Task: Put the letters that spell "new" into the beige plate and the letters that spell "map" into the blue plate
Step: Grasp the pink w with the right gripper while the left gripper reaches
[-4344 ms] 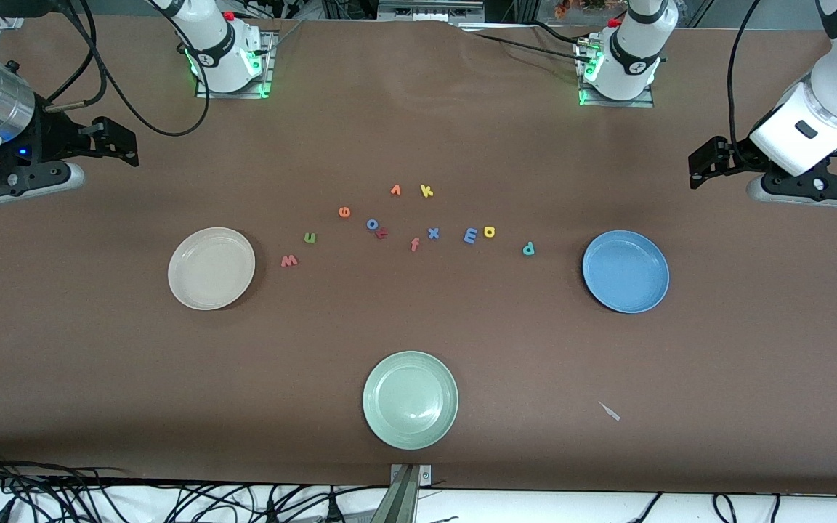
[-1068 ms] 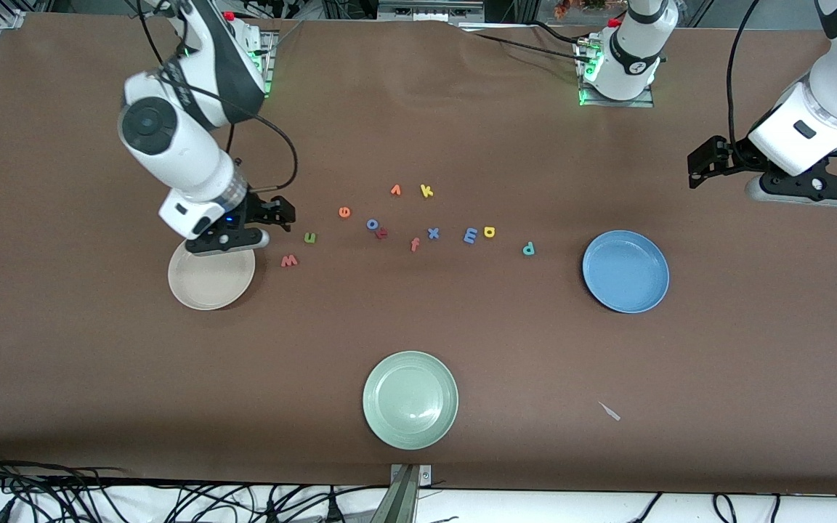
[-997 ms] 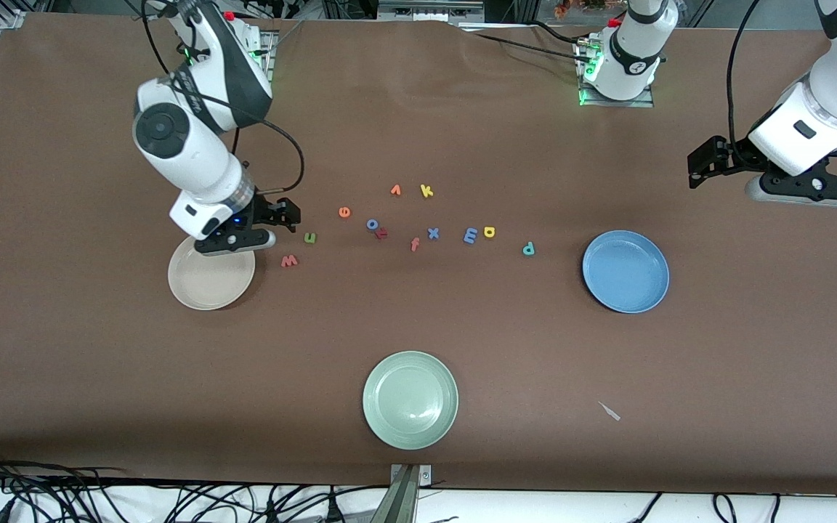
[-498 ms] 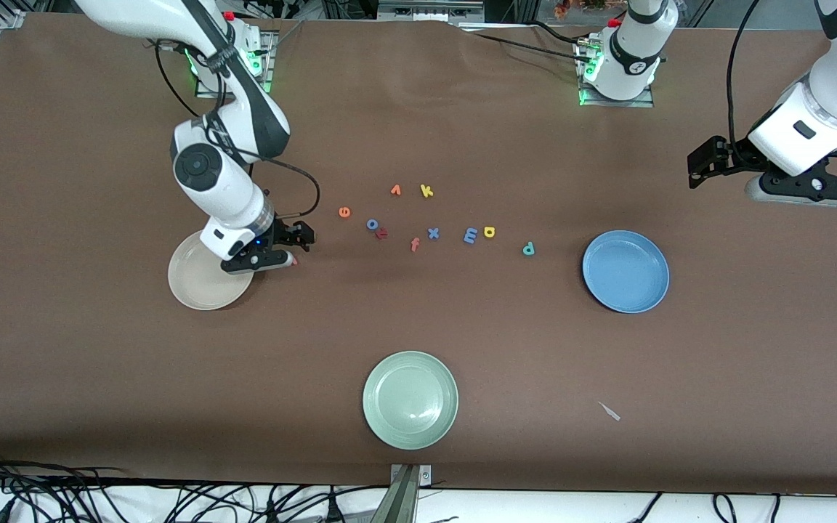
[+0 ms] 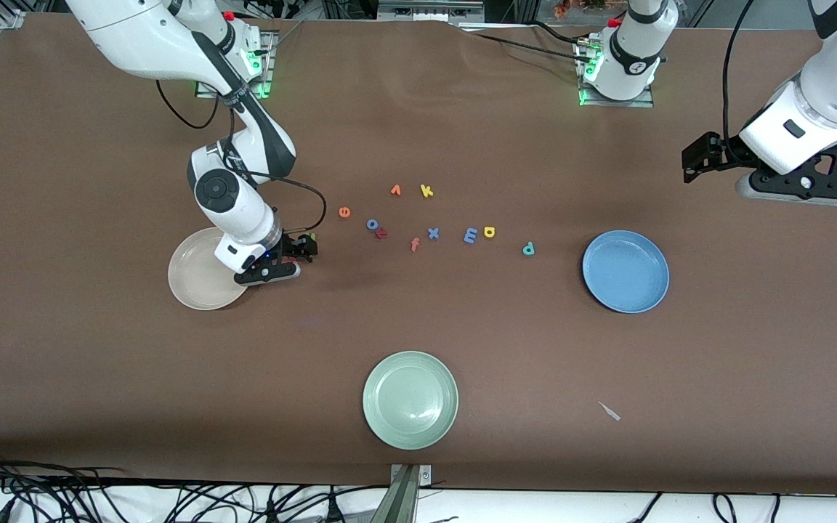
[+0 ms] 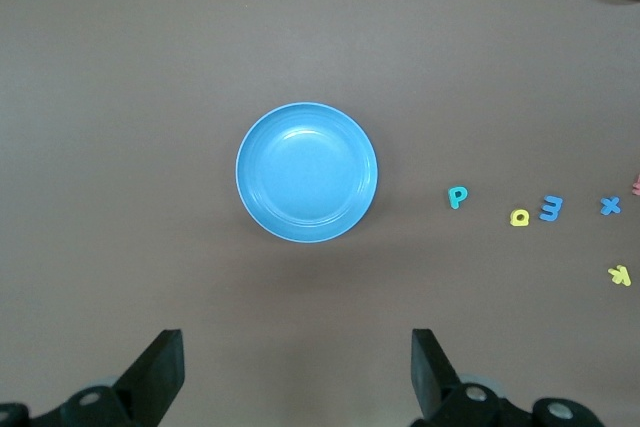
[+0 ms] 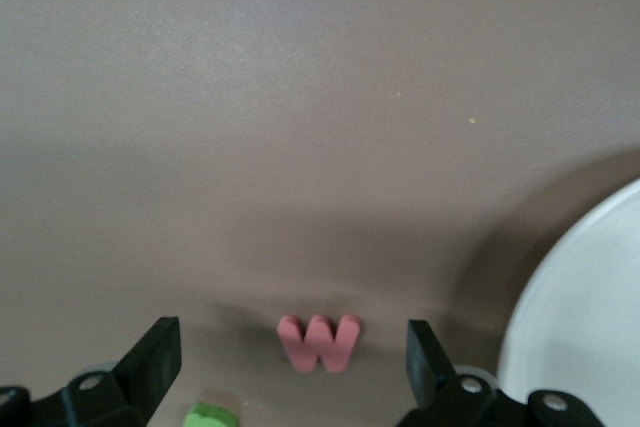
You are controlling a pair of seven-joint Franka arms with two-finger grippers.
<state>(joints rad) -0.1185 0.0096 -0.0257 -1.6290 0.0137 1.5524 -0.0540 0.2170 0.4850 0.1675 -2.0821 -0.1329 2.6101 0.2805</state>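
**No letters plated yet; right arm lining up on the w**

Landmark for all places: the beige plate [image 5: 204, 270], lying empty toward the right arm's end of the table.

- The right gripper [image 5: 295, 254] is sitting low just beside the beige plate, on the side toward the left arm's end. Its jaws are standing wide apart and holding nothing. In the right wrist view the salmon-pink w [image 7: 318, 341] is lying flat on the table between the two fingers, untouched, with the lime-green n [image 7: 212, 414] just beside it.
- The orange e [image 5: 344, 212] is lying a little farther along from the plate and farther from the front camera, untouched.
- The blue m [image 5: 470, 234], yellow a [image 5: 490, 232] and teal p [image 5: 528, 248] are lying in a loose row, well apart from the beige plate, leading toward the blue plate [image 5: 625, 271], which is also empty.
- The left gripper [image 5: 691, 156] is waiting in the air at the left arm's end of the table, jaws fully spread, empty.

Judgement: nothing is done so far. All six letters are remaining; the w looks like the first pick.
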